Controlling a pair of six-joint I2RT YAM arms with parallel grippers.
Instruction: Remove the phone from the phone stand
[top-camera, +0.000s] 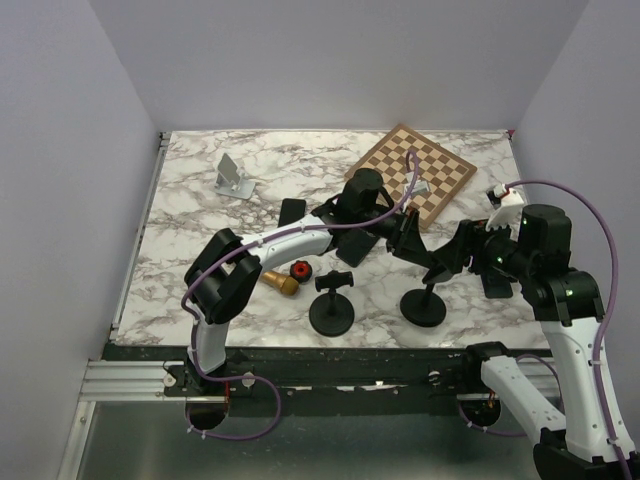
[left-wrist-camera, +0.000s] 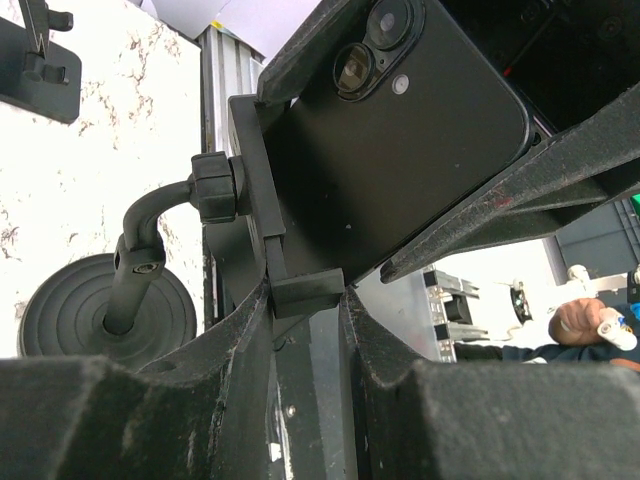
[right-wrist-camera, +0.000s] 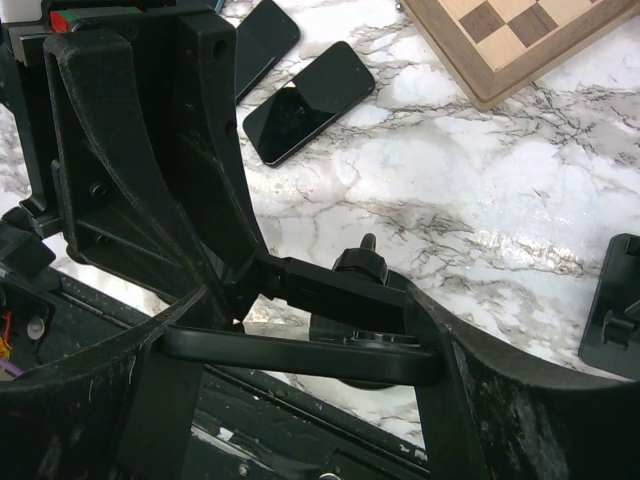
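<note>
Nearest the arm bases stand two black stands on the table (top-camera: 200, 215). The left-hand one, the second stand (top-camera: 333, 305), carries no phone. The phone stand (top-camera: 423, 306) to its right is the one being worked on.

Just above its base both arms meet. The left fingers (left-wrist-camera: 200, 400) are closed on the phone stand, pinching the lower lug (left-wrist-camera: 308, 292) of its cradle from either side. The right fingers (right-wrist-camera: 520, 400) are closed across the phone (left-wrist-camera: 400, 150), which the right wrist view shows edge-on as a dark bar spanning between them.

The phone is already free. Its back and camera lenses face the left wrist camera, and it is tilted away from the cradle plate, with a gap between them. I judge both grips and the lifting out done, with the left arm bracing the stand.

Farther back, two loose phones (right-wrist-camera: 308, 102) lie flat on the marble. A wooden chess piece (top-camera: 282, 283) lies to the left. At the far side are the chessboard (top-camera: 415, 172) and a silver stand (top-camera: 232, 178), well apart.
</note>
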